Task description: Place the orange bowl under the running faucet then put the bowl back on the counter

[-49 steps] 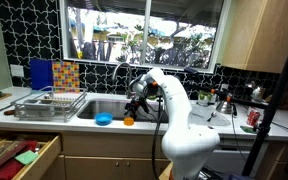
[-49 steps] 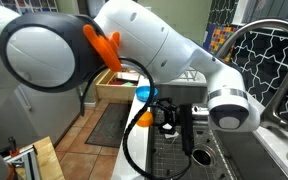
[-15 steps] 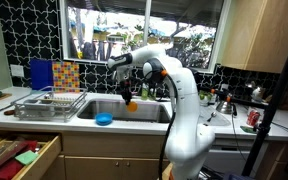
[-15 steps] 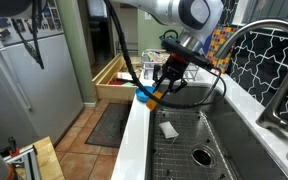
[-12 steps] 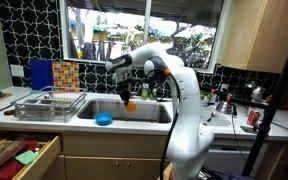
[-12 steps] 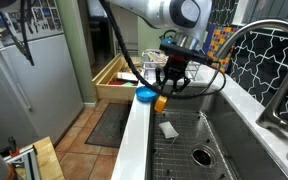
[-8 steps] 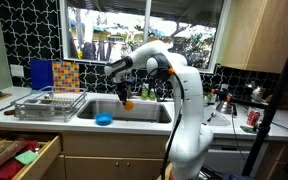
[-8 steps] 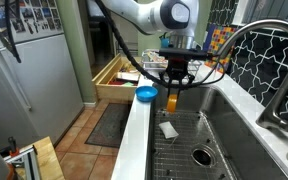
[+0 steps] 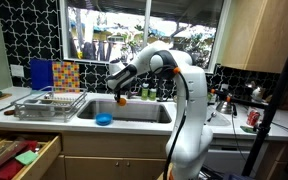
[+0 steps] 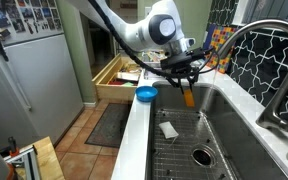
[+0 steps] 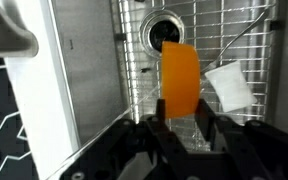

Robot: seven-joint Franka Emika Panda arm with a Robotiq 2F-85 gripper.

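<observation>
My gripper (image 11: 184, 118) is shut on the rim of the small orange bowl (image 11: 180, 75), which hangs edge-on above the steel sink's wire grid. In both exterior views the orange bowl (image 9: 121, 99) (image 10: 188, 97) is in the air over the basin, below the gripper (image 10: 187, 86). The arched metal faucet (image 10: 256, 45) rises at the back of the sink, apart from the bowl. The pale counter (image 10: 139, 140) runs along the sink's front edge.
A blue bowl (image 10: 145, 95) (image 9: 104, 120) sits on the counter at the sink's front edge. A white scrap (image 11: 228, 86) lies on the grid near the drain (image 11: 164, 28). A wire dish rack (image 9: 49, 104) stands beside the sink. A wooden drawer (image 10: 114, 78) hangs open below.
The arm has carried the orange bowl from near the sink's front edge, by the blue bowl, further over the basin towards the faucet. The grip has closed on the bowl.
</observation>
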